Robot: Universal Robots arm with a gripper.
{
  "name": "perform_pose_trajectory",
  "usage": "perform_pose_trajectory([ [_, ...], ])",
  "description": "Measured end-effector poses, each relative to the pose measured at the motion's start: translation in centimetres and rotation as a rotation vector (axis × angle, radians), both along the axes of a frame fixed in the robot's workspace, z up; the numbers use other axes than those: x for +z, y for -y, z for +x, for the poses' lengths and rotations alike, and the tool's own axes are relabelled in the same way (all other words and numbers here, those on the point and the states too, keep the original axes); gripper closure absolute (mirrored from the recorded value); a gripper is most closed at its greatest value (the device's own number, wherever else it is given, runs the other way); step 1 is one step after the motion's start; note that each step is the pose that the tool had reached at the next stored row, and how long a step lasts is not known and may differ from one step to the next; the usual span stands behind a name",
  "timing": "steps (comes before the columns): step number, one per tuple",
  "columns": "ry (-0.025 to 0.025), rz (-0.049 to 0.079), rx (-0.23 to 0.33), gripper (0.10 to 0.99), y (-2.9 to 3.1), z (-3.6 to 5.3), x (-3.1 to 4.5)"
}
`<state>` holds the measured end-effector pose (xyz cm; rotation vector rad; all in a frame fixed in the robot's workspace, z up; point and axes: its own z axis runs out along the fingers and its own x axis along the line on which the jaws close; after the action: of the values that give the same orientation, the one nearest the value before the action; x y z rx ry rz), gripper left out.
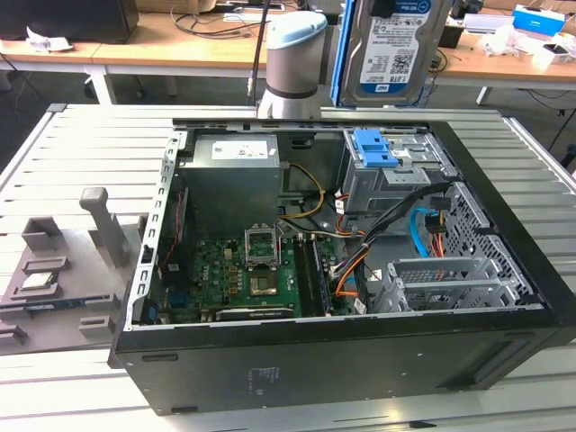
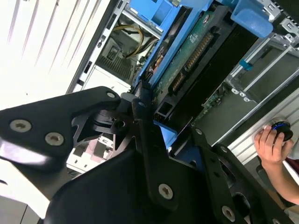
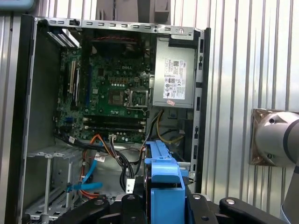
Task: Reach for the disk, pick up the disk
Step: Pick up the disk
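Exterior view, one o'clock: the disk (image 1: pixel 396 49), clamped by the gripper (image 2: pixel 167 117), should rise straight, clear of the case (image 1: pixel 360 360).

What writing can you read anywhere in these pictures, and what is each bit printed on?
Motherboard: the DELL logo.
Blue-and-white label on the disk: the WD logo; barcodes and other print, too small to read.
White sticker on the power supply: lines of print, too small to read.
Pale marking on the outer wall of the computer case: too blurred to read.
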<state>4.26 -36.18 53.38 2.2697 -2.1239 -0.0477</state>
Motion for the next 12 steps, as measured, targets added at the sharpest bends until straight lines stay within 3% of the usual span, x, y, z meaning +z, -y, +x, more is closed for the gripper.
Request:
perform_pose_trajectory([
  [8,-0.0004,0.000,0.000,0.718,0.00,0.42,-0.93],
  [12,-0.0004,0.000,0.000,0.718,0.21,0.43,-1.00],
])
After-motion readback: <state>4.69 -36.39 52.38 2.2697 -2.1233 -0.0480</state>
